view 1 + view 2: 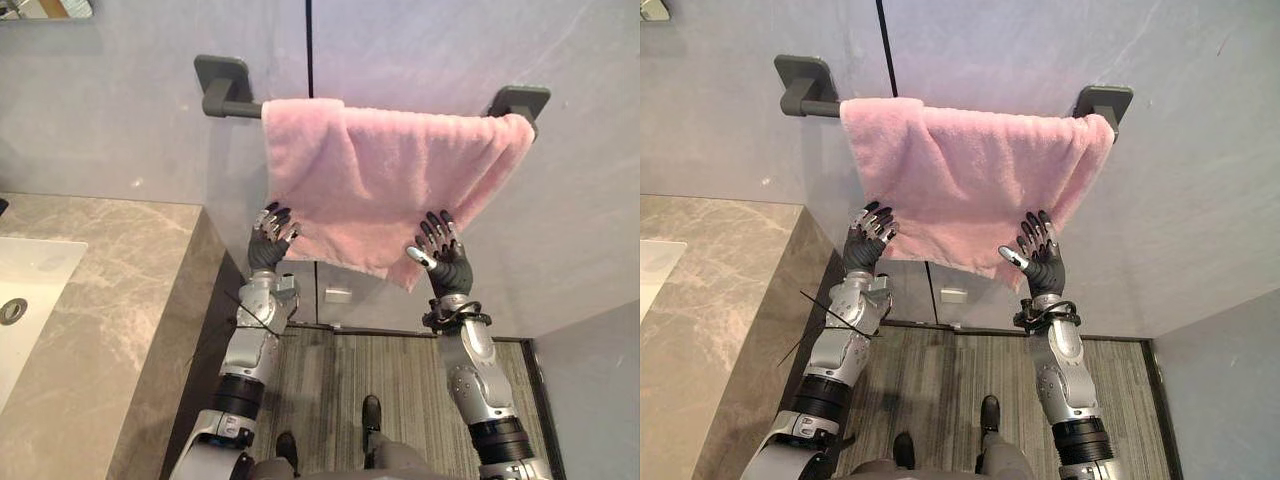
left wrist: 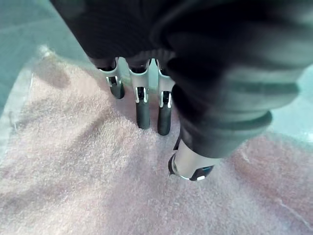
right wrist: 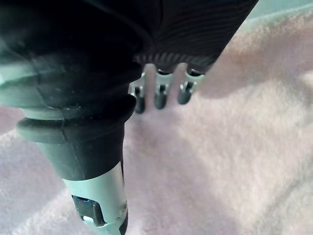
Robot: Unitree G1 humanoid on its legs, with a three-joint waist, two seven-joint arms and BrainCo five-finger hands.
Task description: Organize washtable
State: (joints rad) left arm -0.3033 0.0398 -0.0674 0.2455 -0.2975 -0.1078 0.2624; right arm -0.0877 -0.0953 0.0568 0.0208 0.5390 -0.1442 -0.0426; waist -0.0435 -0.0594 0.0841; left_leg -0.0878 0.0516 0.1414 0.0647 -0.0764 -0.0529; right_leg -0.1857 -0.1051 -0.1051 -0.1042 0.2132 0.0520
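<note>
Left eye view: pink towel (image 1: 390,175) hangs over the wall bar (image 1: 235,105) at 12 o'clock. Left hand (image 1: 272,228) sits at its 7 o'clock edge, right hand (image 1: 440,245) at 5 o'clock. Both hands have fingers straight, slightly spread, flat on the cloth, pinching nothing. Risk: 1 uneven downward drag slides the towel off the bar. Marble counter (image 1: 110,300) with sink (image 1: 40,262) at 8 o'clock, striped floor (image 1: 400,380) at 6.

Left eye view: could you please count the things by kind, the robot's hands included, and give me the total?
Pink towel: 1
Dark towel bar: 1
Stone counter: 1
White sink: 1
Robot hands: 2, the left hand and the right hand, both with straight fingers against the towel
Total: 6
</note>
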